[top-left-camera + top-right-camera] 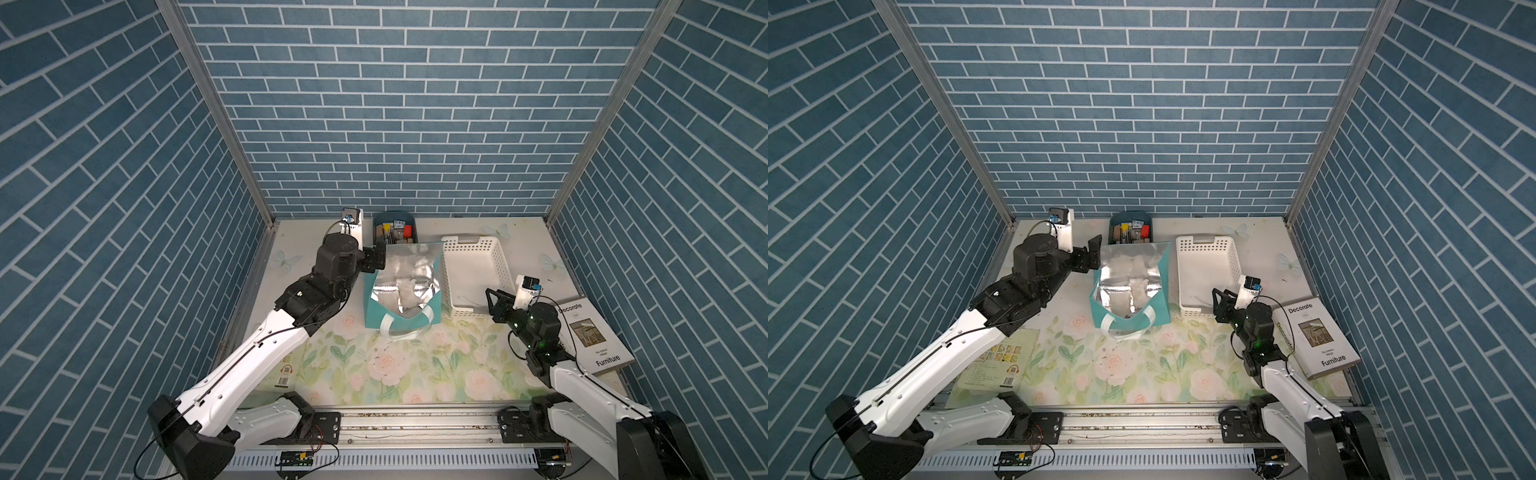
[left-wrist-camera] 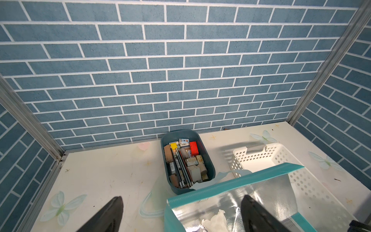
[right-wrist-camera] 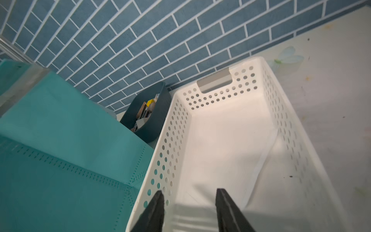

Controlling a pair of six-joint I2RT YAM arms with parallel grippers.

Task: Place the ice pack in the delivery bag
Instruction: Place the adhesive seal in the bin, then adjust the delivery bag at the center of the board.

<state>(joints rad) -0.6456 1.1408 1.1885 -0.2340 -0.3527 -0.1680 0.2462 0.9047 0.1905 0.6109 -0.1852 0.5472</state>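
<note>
Right gripper (image 3: 189, 192), beside the delivery bag (image 1: 374, 311) over the basket (image 3: 166, 160), hangs parted, empty. Ice pack (image 1: 405, 293) lies inside the bag, below the nearer left gripper (image 2: 183, 197), whose 2 wide-spread fingers (image 2: 255, 213) hang in the air by the bag's left side, gripping nothing.

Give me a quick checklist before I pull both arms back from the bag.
1. Ice pack inside the delivery bag: ok, it lies on the foil lining.
2. Delivery bag upright, mouth open: ok.
3. Right gripper empty: ok, jaws apart over the near end of the white basket, nothing between them.
4. Left gripper free of the bag: ok, its open jaws are clear of the rim, no finger inside.
5. Left gripper touching the foil: no.
</note>
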